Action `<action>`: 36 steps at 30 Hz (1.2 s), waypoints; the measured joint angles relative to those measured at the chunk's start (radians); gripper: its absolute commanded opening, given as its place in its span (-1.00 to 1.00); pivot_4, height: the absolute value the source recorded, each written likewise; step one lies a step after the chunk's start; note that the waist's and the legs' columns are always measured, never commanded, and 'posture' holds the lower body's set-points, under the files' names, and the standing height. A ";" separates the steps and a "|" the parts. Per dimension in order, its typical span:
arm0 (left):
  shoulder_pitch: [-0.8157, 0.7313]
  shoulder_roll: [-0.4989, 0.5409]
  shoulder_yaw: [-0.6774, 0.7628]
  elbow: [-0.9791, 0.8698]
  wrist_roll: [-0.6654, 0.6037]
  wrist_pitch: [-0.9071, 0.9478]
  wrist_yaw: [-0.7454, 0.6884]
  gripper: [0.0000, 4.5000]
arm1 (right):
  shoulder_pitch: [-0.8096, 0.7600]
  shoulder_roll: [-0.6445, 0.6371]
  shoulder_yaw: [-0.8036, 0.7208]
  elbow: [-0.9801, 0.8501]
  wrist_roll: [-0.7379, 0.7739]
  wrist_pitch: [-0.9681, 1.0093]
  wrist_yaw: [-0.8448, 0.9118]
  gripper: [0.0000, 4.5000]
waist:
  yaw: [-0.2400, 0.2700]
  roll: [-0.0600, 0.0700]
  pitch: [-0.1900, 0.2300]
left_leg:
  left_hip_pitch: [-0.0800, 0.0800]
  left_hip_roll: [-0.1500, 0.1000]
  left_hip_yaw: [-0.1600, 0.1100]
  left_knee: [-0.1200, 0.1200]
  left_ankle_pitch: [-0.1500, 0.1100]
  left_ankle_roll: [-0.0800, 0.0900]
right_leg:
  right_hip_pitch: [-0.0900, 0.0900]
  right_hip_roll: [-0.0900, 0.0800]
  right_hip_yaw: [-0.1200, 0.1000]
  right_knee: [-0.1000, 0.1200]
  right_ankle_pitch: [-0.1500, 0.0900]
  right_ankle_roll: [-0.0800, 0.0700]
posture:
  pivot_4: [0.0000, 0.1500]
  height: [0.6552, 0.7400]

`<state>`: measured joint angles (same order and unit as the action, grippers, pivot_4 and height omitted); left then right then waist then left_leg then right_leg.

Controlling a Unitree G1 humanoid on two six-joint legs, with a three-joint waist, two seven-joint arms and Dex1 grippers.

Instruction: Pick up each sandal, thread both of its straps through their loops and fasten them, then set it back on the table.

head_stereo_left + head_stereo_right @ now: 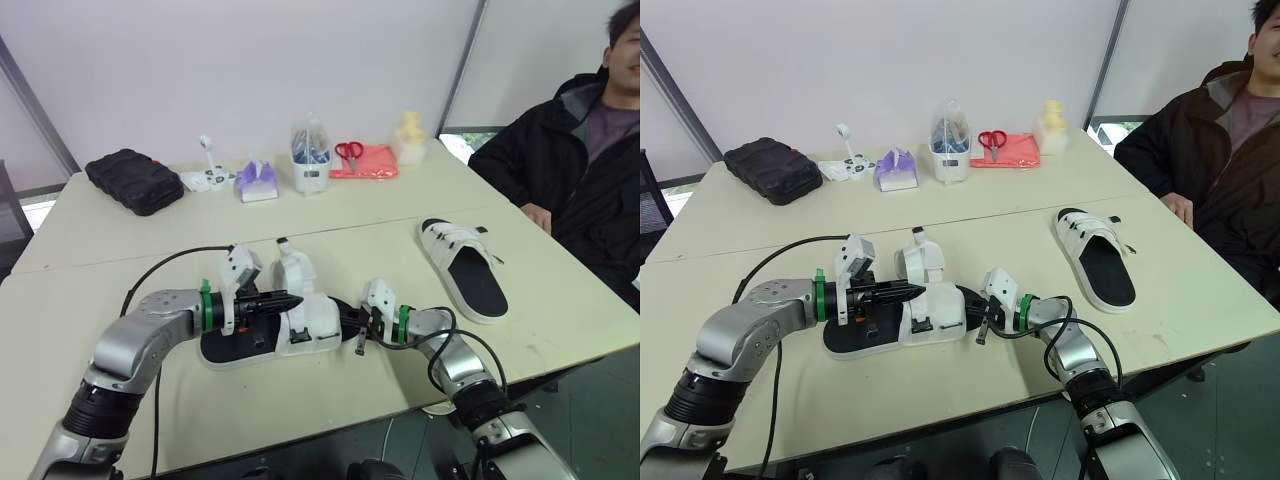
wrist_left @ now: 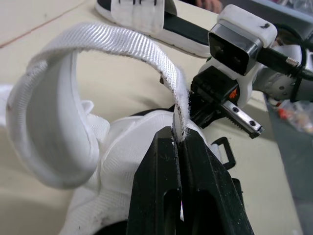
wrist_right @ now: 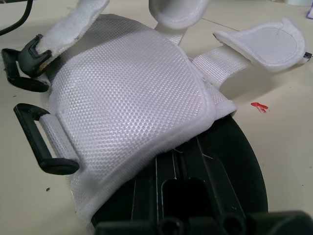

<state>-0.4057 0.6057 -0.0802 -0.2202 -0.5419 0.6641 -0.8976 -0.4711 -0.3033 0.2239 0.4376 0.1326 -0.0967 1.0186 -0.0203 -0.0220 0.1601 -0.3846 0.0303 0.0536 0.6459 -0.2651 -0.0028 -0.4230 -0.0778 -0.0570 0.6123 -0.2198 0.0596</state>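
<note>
Table (image 1: 90,300) front edge: L gripper (image 2: 177,139) clamps sandal (image 1: 310,328) strap (image 2: 122,41) partway along, thin pinch may slip when threading; R gripper (image 1: 353,323) hold unclear.

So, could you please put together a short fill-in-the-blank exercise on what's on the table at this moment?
1. The left gripper is shut on a white ____ of the near sandal.
2. The other sandal lies flat on the table, off to the robot's ____ side.
3. The person sitting at the table wears a ____ jacket.
Missing words: strap; right; black.
</note>
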 measured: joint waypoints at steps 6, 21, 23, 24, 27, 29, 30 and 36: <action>0.008 0.006 -0.011 -0.043 0.007 -0.018 -0.025 -0.97 | -0.004 -0.001 0.000 0.005 0.000 0.000 0.005 -1.00 | 0.000 0.000 0.000 | 0.000 0.000 0.000 0.000 0.000 0.000 | 0.000 0.000 0.000 0.000 0.000 0.000 | 1.00 1.00; 0.067 0.051 -0.024 -0.077 0.056 -0.136 -0.102 -0.97 | -0.007 0.001 0.000 0.008 -0.001 0.001 0.011 -1.00 | 0.000 0.000 0.000 | 0.000 0.001 0.000 0.000 0.000 0.000 | 0.000 0.001 0.000 0.000 0.000 0.000 | 1.00 1.00; 0.075 0.050 -0.024 -0.072 0.070 -0.164 -0.103 -0.97 | -0.008 0.001 0.001 0.008 -0.001 0.001 0.011 -1.00 | 0.000 0.000 0.000 | 0.000 0.001 0.000 0.000 0.000 0.000 | 0.000 0.001 0.000 0.000 0.000 0.000 | 1.00 1.00; 0.078 0.047 -0.024 -0.066 0.080 -0.183 -0.102 -0.97 | -0.008 0.001 0.001 0.008 -0.001 0.001 0.011 -1.00 | 0.000 0.000 0.000 | 0.001 0.001 0.000 0.000 0.000 0.000 | 0.000 0.001 0.000 0.000 0.000 -0.001 | 1.00 1.00; 0.078 0.034 -0.026 -0.046 0.106 -0.224 -0.102 -0.97 | -0.009 0.000 0.001 0.009 -0.001 0.002 0.013 -1.00 | 0.000 0.000 0.000 | 0.000 0.001 0.000 0.000 0.000 0.000 | 0.000 0.001 0.000 0.000 0.000 -0.001 | 1.00 1.00; 0.080 0.036 -0.028 -0.050 0.104 -0.219 -0.110 -0.97 | -0.009 0.000 0.001 0.009 -0.001 0.002 0.014 -1.00 | 0.000 0.000 0.000 | 0.000 0.001 0.000 0.000 0.000 0.000 | 0.000 0.001 0.000 0.000 0.000 -0.001 | 1.00 1.00; 0.083 0.041 -0.029 -0.055 0.099 -0.212 -0.117 -0.97 | -0.009 0.000 0.001 0.009 -0.001 0.002 0.015 -1.00 | 0.000 0.000 0.000 | 0.001 0.001 0.001 0.000 0.000 0.000 | 0.000 0.001 0.000 0.001 0.000 -0.001 | 1.00 1.00; 0.124 0.057 -0.043 -0.081 0.088 -0.167 -0.133 -0.97 | -0.009 -0.001 0.001 0.009 -0.001 0.003 0.016 -1.00 | 0.000 0.000 0.000 | 0.001 0.001 0.000 0.000 0.000 0.001 | 0.000 0.001 0.000 0.001 -0.001 -0.001 | 1.00 1.00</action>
<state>-0.2816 0.6630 -0.1230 -0.3011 -0.4540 0.4970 -1.0305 -0.4806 -0.3039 0.2250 0.4463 0.1318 -0.0935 1.0343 -0.0202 -0.0219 0.1599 -0.3841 0.0312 0.0541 0.6458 -0.2654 -0.0023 -0.4230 -0.0769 -0.0570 0.6129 -0.2203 0.0589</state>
